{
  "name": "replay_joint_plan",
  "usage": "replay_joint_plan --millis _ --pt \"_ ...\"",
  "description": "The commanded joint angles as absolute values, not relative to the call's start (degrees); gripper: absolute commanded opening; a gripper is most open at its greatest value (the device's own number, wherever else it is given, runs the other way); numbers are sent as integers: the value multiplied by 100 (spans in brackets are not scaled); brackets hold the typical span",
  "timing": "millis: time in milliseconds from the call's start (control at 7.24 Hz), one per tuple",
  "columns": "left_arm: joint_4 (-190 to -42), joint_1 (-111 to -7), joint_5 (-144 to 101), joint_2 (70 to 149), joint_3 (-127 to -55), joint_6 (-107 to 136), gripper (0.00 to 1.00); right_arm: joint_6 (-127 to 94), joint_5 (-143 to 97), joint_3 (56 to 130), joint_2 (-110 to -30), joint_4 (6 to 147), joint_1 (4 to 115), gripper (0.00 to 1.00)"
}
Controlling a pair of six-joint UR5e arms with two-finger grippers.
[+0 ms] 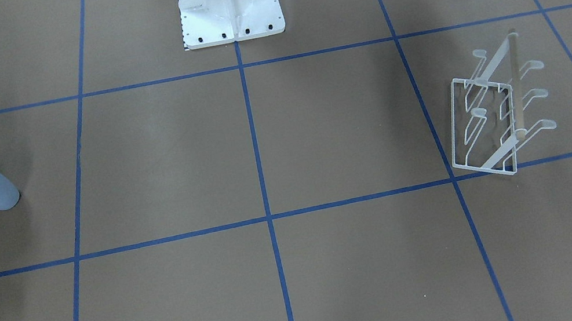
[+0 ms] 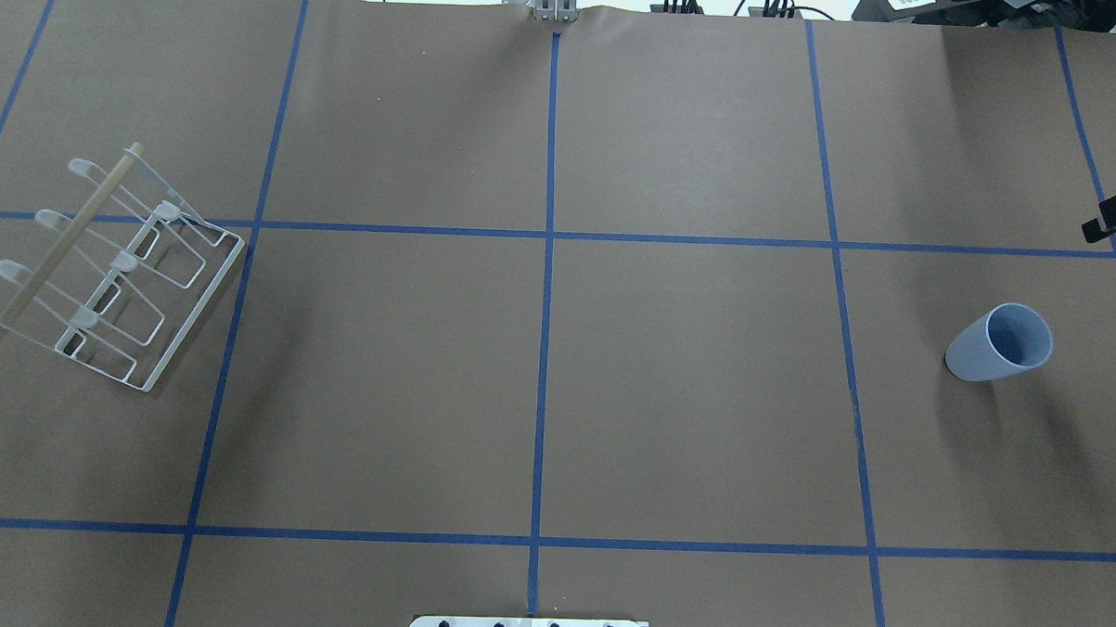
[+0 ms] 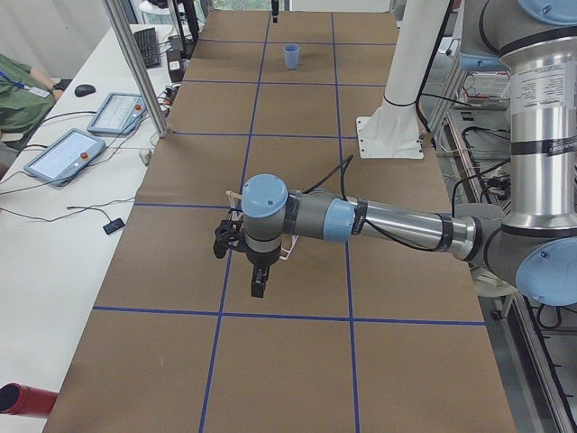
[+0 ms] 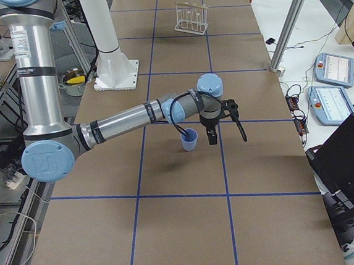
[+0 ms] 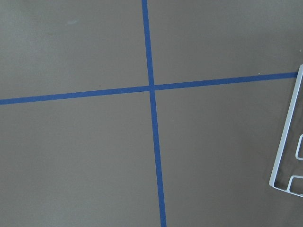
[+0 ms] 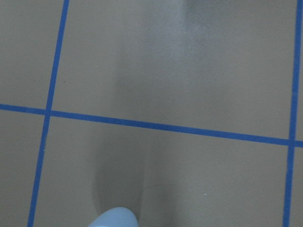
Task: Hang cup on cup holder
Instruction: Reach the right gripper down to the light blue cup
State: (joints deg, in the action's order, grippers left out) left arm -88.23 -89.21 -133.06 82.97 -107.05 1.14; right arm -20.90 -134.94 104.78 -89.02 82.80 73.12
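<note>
Exterior right: the cup (image 4: 189, 140) is stood upright just beside the right gripper (image 4: 213, 133), likely for grasping. The cup holder (image 2: 68, 238) is set near the left gripper (image 3: 242, 257). Both grippers are open.

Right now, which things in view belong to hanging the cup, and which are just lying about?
Belong to the job:
- cup, standing on the table
- cup holder, at the table's other end, nothing on its prongs

Just lying about, on the side benches:
- control tablets
- computer mouse
- laptop
</note>
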Motion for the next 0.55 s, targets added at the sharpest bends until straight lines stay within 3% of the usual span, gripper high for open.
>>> replay_joint_plan --millis 0,414 --pt "-8824 -8921 -13307 8297 -10705 114 98 -2320 -13526 10476 -9087 8121 6909 100" --pt "-8816 -8921 -13307 8297 -10723 114 98 -2320 -13474 10293 -9062 8121 6522 100"
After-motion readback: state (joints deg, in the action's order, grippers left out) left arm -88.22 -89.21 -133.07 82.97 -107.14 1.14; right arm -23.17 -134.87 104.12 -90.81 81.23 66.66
